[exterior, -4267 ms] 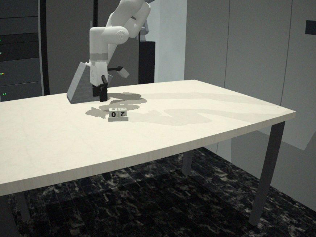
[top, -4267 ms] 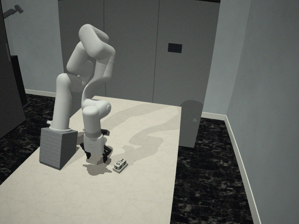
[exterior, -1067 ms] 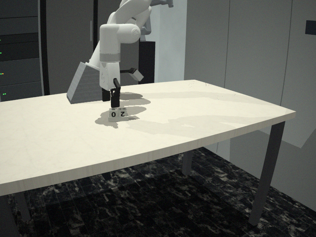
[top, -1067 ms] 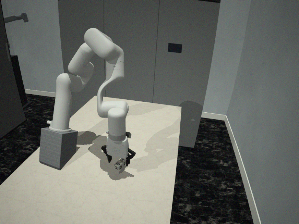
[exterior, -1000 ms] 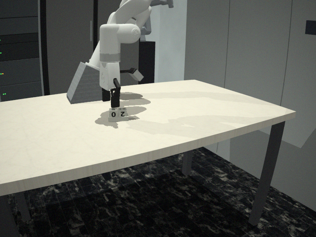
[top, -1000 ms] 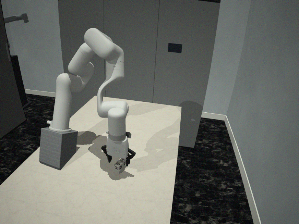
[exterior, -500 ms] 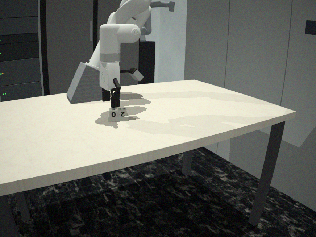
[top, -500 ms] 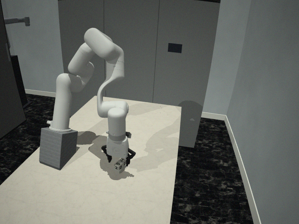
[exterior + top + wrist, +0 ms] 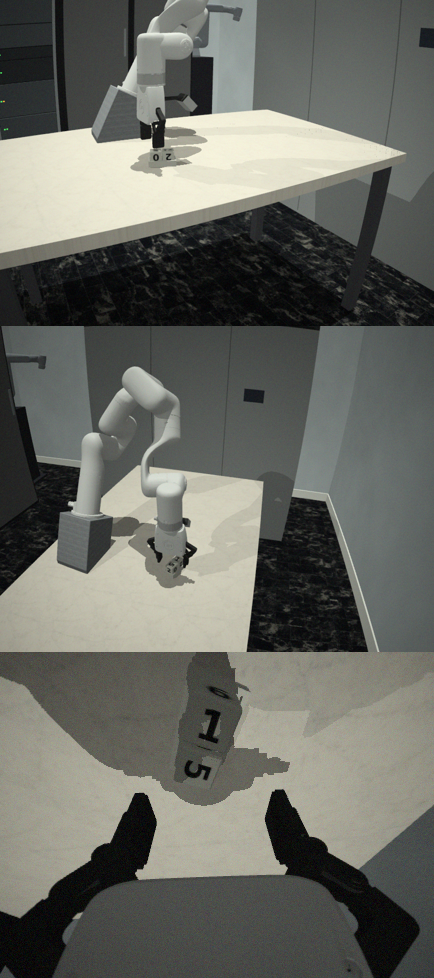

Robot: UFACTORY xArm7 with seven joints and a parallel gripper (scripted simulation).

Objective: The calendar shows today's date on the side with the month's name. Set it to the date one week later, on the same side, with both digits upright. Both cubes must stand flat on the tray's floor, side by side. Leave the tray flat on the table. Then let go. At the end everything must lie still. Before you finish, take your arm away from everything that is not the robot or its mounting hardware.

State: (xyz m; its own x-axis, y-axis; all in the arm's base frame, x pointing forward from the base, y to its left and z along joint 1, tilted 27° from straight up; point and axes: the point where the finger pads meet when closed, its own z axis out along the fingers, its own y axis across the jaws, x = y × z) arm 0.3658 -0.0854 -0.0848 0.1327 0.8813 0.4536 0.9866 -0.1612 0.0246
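Open pincer (image 9: 155, 135) above cubes (image 9: 162, 155)

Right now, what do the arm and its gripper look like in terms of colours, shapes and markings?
The arm is smooth white, made of rounded tubular links, with a grey band above the wrist. It stands on a grey block. The gripper has a white body with a faint round emblem and black, tapered fingers on black linkages. No cables show.

Pale cubes (image 9: 161, 155) with black digits
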